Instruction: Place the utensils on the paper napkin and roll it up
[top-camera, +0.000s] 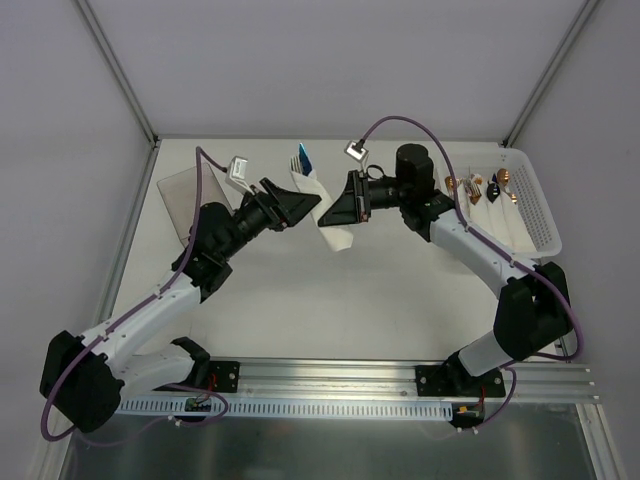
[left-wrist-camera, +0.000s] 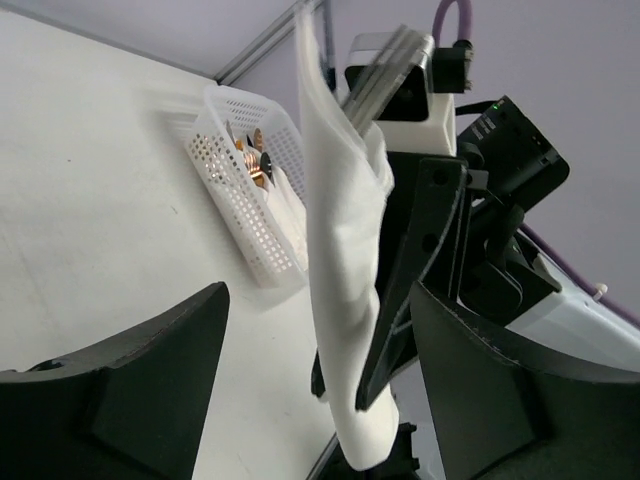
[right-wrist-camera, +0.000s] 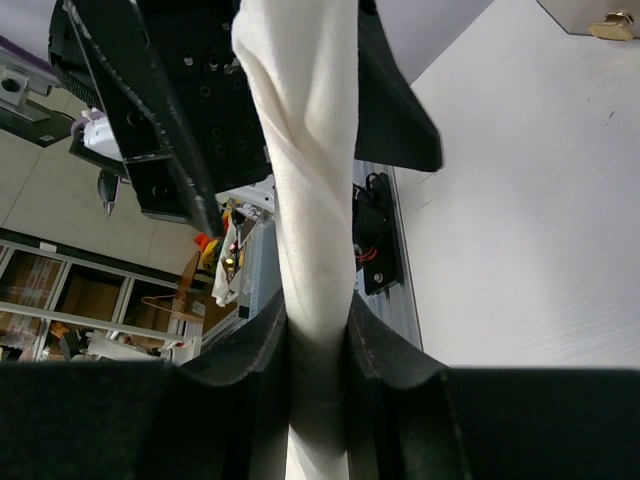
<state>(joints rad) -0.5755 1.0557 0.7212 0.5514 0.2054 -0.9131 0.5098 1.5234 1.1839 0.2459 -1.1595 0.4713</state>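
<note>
We see from above a white table (top-camera: 300, 300) with two robot arms reaching toward each other over its far middle. Between them, lifted off the table, hangs one paper napkin (top-camera: 312, 188), twisted into a single slim white roll that stands roughly upright. The tines of one fork (top-camera: 303, 158) and a separate bright blue handle stick out of the roll's far end. We cannot tell whether more utensils are wrapped inside.

The right gripper (top-camera: 338, 205) is clamped on the roll. In the right wrist view, its two dark fingers (right-wrist-camera: 400, 400) press against both sides of the napkin, pinching it narrow.

The left gripper (top-camera: 308, 204) faces the roll from the other side. In the left wrist view, its two fingers (left-wrist-camera: 130, 390) are spread wide. The roll hangs in the gap between them and touches neither.

At the far right of the table sits one white perforated basket (top-camera: 540, 215). In it lie older white rolls (top-camera: 500, 220). We count about four cutlery ends poking from them, three gold-coloured and one black, though they are small.

At the far left, one pale flat sheet (top-camera: 178, 195) lies on the table, partly under the left arm.
</note>
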